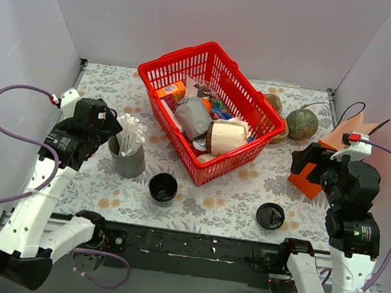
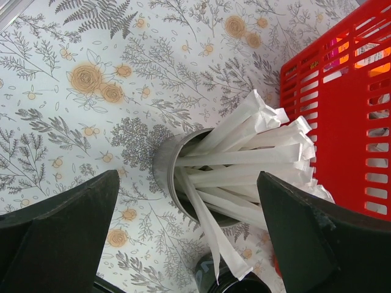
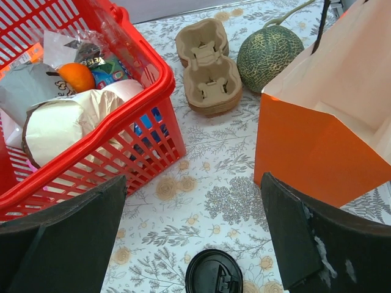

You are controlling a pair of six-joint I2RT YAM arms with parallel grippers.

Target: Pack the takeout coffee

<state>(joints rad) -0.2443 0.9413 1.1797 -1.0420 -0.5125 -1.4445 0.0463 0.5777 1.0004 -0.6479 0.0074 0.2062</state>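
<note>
At the near middle of the surface (image 1: 226, 197) the coffee cup (image 1: 163, 187) stands open and untouched, its lid (image 1: 270, 216) lying well apart to the right. The left fingers (image 2: 61, 232) and right fingers (image 3: 67, 238) gape wide, holding nothing. Packing looks unstarted, so the next move probably calls for reaching down to the cup.

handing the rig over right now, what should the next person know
Left hand: open, empty, above the grey cup of sticks.
Right hand: open, empty, above the table between the red basket and the orange paper bag.
Takeout coffee cup: upright, uncovered, front centre of the table. Black lid lies apart, to its right.
Done: nothing visible.
Left: grasp the cup and pack it, probably into the bag.
</note>
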